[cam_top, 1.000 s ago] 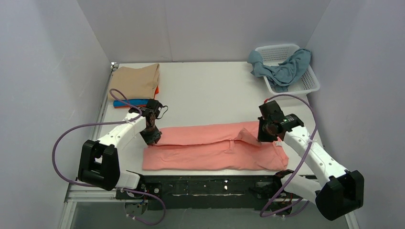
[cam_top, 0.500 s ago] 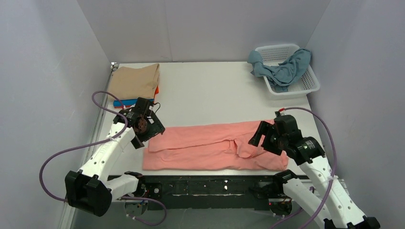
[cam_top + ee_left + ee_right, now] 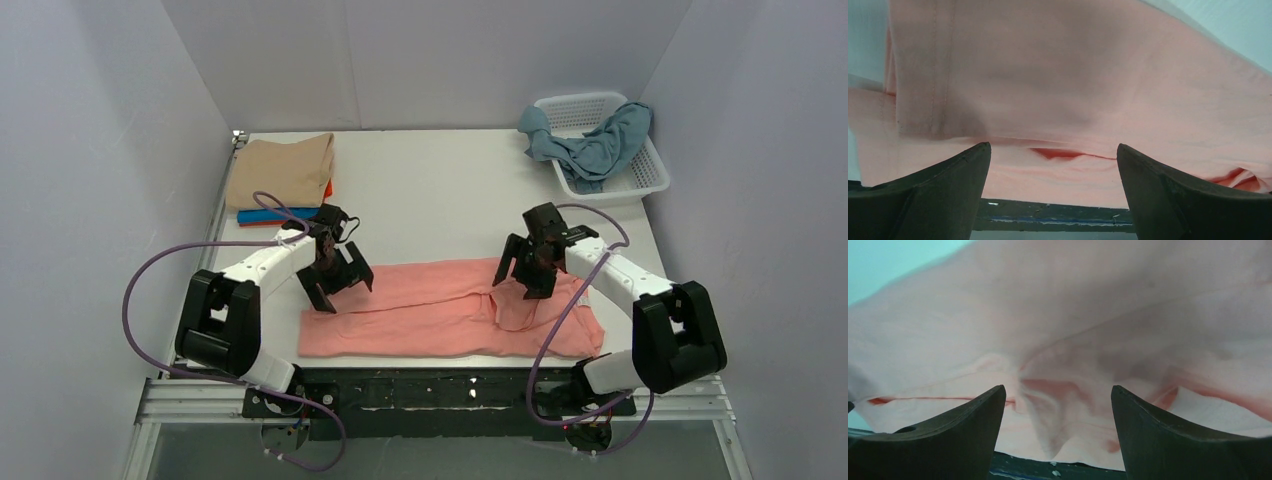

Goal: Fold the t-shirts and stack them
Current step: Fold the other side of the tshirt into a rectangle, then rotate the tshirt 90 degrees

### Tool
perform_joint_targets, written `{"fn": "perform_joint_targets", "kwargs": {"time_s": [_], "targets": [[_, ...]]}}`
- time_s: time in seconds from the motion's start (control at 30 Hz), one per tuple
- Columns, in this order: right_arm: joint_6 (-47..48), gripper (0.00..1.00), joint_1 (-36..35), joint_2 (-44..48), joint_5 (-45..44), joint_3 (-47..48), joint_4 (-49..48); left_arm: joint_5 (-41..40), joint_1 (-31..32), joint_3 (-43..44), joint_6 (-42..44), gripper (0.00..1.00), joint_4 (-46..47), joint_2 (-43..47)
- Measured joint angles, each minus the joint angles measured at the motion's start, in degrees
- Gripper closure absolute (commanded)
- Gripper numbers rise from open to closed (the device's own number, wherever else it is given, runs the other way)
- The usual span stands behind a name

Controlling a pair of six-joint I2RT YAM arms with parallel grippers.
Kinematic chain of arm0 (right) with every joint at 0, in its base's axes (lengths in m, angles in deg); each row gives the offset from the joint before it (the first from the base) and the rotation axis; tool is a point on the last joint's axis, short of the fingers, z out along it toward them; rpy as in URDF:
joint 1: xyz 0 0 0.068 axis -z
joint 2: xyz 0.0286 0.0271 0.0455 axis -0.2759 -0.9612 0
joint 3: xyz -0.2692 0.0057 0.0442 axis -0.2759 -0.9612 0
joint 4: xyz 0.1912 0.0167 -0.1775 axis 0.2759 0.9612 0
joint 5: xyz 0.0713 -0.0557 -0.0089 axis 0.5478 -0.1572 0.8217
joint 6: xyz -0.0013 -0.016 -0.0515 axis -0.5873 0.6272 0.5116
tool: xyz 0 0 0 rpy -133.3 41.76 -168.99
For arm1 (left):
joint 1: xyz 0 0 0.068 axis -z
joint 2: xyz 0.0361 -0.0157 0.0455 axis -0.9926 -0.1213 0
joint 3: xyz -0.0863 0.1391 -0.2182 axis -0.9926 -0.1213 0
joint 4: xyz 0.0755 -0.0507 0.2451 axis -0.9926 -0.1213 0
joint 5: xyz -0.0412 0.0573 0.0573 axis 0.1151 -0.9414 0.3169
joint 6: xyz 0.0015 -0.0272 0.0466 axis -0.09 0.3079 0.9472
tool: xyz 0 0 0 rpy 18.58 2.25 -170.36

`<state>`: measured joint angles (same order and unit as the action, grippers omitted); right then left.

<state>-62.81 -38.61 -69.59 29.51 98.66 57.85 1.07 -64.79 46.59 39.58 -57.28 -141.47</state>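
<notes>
While the pink shirt (image 3: pixel 420 325) lies folded lengthwise on the tabletop (image 3: pixel 440 200), the left end effector (image 3: pixel 345 291) hangs over it, spread and empty. The right end effector (image 3: pixel 521 284) likewise.

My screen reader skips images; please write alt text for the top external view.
A salmon pink t-shirt lies folded at the table's near edge, with the left arm and right arm holding open jaws over it. Folded shirts are stacked far left; a grey-blue shirt drapes over a white basket far right.

White-shelled arms (image 3: pixel 262 264), black joints, dark wedge-shaped jaws — a purple cable (image 3: pixel 131 295) loops off each.
</notes>
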Motion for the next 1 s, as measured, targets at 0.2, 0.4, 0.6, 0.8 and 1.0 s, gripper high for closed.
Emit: {"fn": "perform_joint_targets", "kwargs": {"time_s": [0.2, 0.4, 0.6, 0.8, 1.0], "targets": [[-2.6, 0.13, 0.5, 2.4, 0.9, -9.4, 1.6, 0.0, 0.0, -2.6, 0.3, 0.02, 0.7, -0.3], [-9.1, 0.1, 0.5, 18.9, -0.2, -14.4, 13.1, -1.2, 0.0, -4.2, 0.5, 0.02, 0.8, -0.3], [-15.8, 0.09, 0.5, 36.4, -0.8, -15.1, 23.3, -2.8, 0.0, -4.2, 0.6, 0.02, 0.3, -0.3], [-17.6, 0.09, 0.5, 38.3, -1.4, -15.1, 23.0, -3.5, 0.0, -4.2, 0.9, 0.02, 0.2, -0.1], [-17.6, 0.09, 0.7, 21.6, -0.7, -15.1, 11.9, -2.1, 0.0, -4.2, 1.1, 0.02, 1.2, -0.5]]}}
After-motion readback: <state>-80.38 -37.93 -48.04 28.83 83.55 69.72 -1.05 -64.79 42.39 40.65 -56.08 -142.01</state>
